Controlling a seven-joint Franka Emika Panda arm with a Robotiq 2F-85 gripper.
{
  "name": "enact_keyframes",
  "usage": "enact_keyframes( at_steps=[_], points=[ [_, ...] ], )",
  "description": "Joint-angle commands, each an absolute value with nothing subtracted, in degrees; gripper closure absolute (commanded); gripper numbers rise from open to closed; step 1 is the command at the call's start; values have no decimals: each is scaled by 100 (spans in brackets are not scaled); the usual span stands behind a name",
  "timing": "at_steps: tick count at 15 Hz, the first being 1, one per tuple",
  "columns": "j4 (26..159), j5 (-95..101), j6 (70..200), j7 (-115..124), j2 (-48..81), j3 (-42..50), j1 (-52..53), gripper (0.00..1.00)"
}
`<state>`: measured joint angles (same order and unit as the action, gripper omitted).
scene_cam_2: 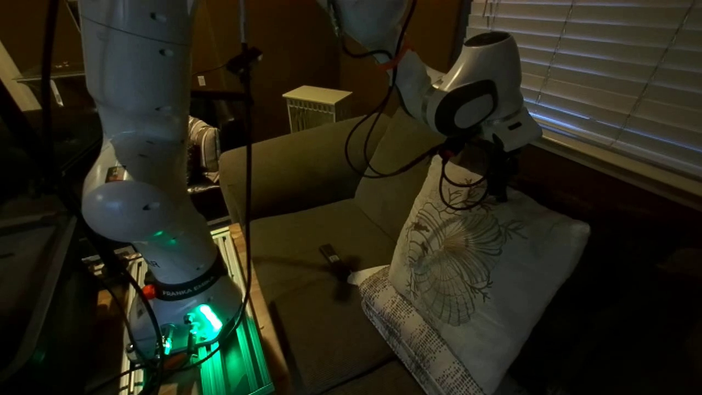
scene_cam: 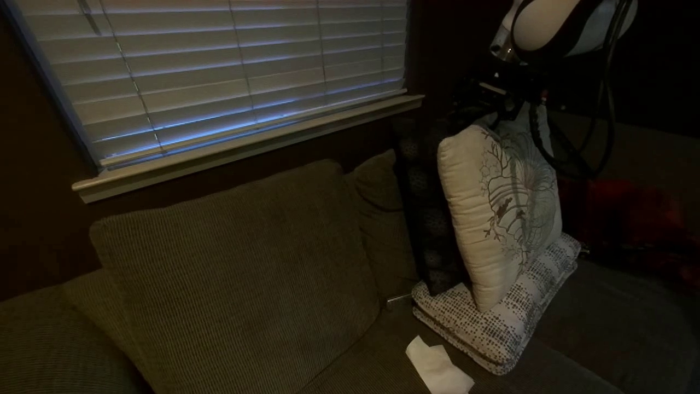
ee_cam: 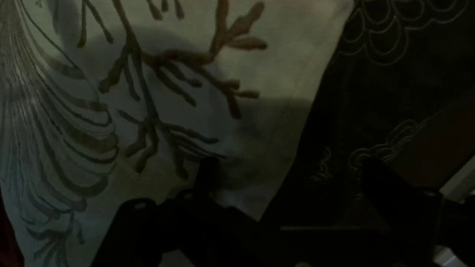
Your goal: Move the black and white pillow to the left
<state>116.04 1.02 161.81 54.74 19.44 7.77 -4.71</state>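
- In an exterior view, we find the white pillow (scene_cam: pixel 506 213), printed with dark shell and coral shapes, right of centre in the frame, propped at a tilt on the speckled pillow (scene_cam: pixel 500 336).
- That speckled pillow, black on white, lies flat on the couch (scene_cam: pixel 235 268) toward the lower right of the frame.
- The dark pillow (scene_cam: pixel 429 224), marked with pale outlines, stands just left of the white pillow there, its lower corner also on the speckled pillow.
- All three mix dark and light, so we cannot tell which one the task's words mean.
- In the wrist view, we see the gripper (ee_cam: pixel 291 161) low in the frame, its two fingers (ee_cam: pixel 208 174) spread wide. The left one in the frame is over the white pillow, the right one over the dark pillow, and the white pillow's edge slants through the gap. Whether either touches cloth, we cannot tell.
- In both exterior views, the arm (scene_cam_2: pixel 510 71) hangs in the upper right of the frame, the gripper at the white pillow's upper part.
- In an exterior view, a white sheet (scene_cam: pixel 440 366) lies at the bottom of the frame, just beside the speckled pillow.
- White blinds (scene_cam: pixel 246 71) fill the upper left there.
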Motion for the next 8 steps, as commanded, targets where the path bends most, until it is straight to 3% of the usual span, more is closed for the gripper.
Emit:
enact_keyframes(
  at_steps=[1, 8],
  points=[
    [11052, -169, 15962, 5145, 2348, 861, -370, 0],
    [10599, -493, 15741, 4726, 2833, 758, -411, 0]
  ],
)
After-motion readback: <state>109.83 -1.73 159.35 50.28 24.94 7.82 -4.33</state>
